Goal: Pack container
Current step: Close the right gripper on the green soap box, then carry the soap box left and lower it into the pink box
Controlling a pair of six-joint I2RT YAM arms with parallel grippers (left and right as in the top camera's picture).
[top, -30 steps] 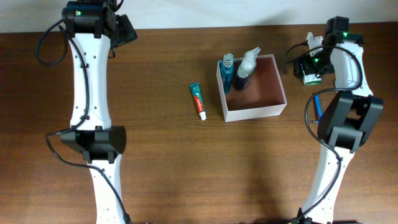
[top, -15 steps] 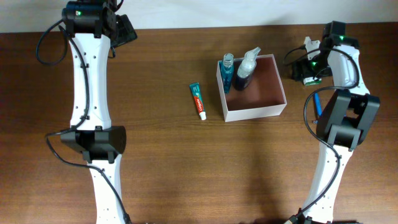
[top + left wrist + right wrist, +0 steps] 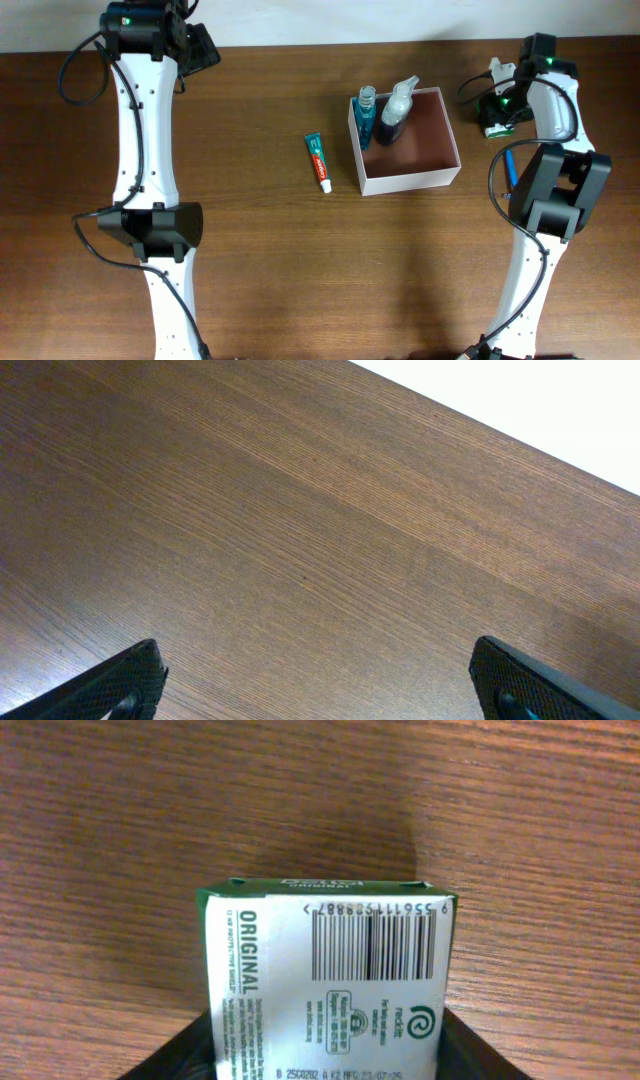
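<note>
Brown wood-grain counter [image 3: 300, 280], right hand [image 3: 497, 110] gripping a green soap box [image 3: 325, 970] far right.
Lift it level and carry it left over the container [image 3: 405, 182], mid-counter: thin white walls, reddish-brown floor, two bottles [image 3: 385, 115] crowding its far-left corner. Aim for the bare side; the left hand [image 3: 320, 690] gapes empty.

Over the last second the right hand [image 3: 497, 112], closing on the green soap box [image 3: 325, 980], dips slightly toward the counter, right of the container [image 3: 410, 182]. Its arm barely shifts; the box stays in place.
</note>
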